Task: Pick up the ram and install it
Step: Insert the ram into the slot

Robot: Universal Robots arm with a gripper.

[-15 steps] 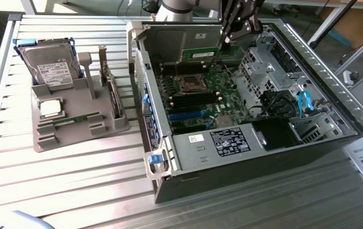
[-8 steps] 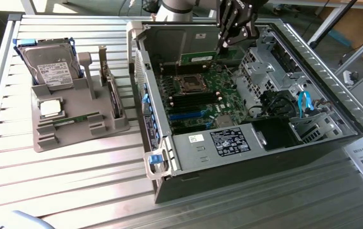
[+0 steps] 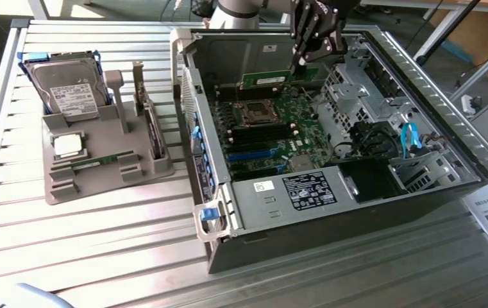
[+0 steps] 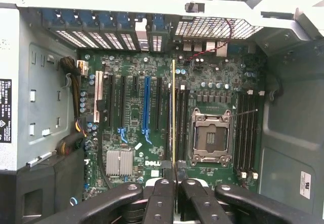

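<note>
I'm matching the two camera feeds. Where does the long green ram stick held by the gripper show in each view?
Exterior view: the long green ram stick, held in the black gripper, hangs above the open case, near its far end.
Wrist view: edge-on, a thin line running from the gripper across the motherboard.
Shared landmark: the square metal processor socket.

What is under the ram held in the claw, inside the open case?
Under the ram, held edge-on in the claw, lies the motherboard: black memory slots beside the processor socket. The stick's edge covers the strip directly beneath it, so that part cannot be seen.
</note>
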